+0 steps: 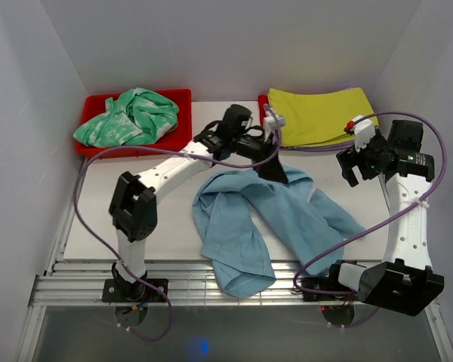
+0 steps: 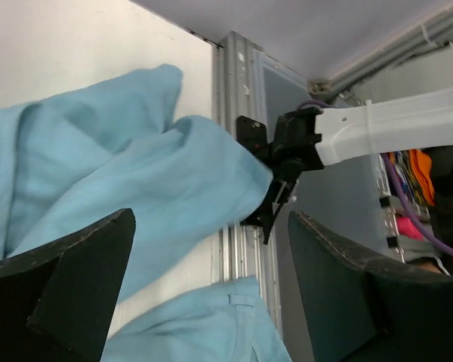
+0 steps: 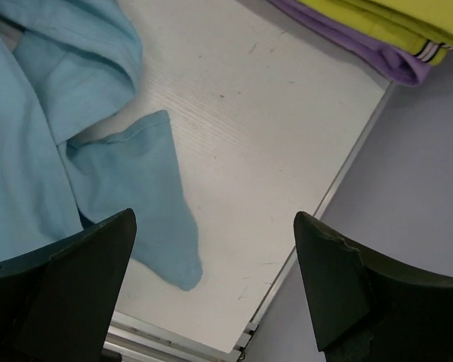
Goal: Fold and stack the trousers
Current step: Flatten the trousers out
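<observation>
Trousers: light sky-blue soft cloth trousers (image 1: pixel 241 226) crumpled below left gripper (image 2: pixel 211 219), probably awaiting a grasp.
Fingers: both spread, empty; right gripper (image 3: pixel 213 217) hovers aside.

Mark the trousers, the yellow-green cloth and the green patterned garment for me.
trousers (image 1: pixel 238 230): top view, middle of the bunched leg nearest the table's front edge.
yellow-green cloth (image 1: pixel 321 113): top view, centre of its flat upper face.
green patterned garment (image 1: pixel 132 117): top view, middle of the crumpled bundle.

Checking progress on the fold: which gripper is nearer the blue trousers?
Left. The left gripper hovers open directly over the trousers; the right gripper hangs open off to their right, apart from them.
</observation>
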`<state>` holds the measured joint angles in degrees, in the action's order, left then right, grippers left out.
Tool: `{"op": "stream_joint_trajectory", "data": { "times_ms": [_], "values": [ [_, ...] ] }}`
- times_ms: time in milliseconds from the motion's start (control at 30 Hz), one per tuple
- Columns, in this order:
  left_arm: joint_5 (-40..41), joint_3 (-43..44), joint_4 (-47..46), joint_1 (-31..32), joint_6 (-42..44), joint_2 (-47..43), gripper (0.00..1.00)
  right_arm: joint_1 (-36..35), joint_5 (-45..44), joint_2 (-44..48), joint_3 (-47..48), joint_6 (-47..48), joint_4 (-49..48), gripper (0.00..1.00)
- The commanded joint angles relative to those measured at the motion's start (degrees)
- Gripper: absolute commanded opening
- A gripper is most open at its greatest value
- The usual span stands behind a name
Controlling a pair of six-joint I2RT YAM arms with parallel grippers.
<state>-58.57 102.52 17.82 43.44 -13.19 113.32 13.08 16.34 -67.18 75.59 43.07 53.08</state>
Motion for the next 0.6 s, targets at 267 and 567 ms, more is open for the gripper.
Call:
{"op": "stream_joint_trajectory", "data": {
  "times_ms": [267,567],
  "values": [
    [26.20,-38.85,29.81,-16.71,26.72,-34.11,0.95,-20.96,-1.65,-4.36,-14.23,-0.17,1.42,0.90],
    [31.84,-44.33,29.03,-22.96,24.54,-24.03,0.92,-32.94,-6.93,-10.60,-22.94,-9.23,-4.99,0.91]
  ]
}}
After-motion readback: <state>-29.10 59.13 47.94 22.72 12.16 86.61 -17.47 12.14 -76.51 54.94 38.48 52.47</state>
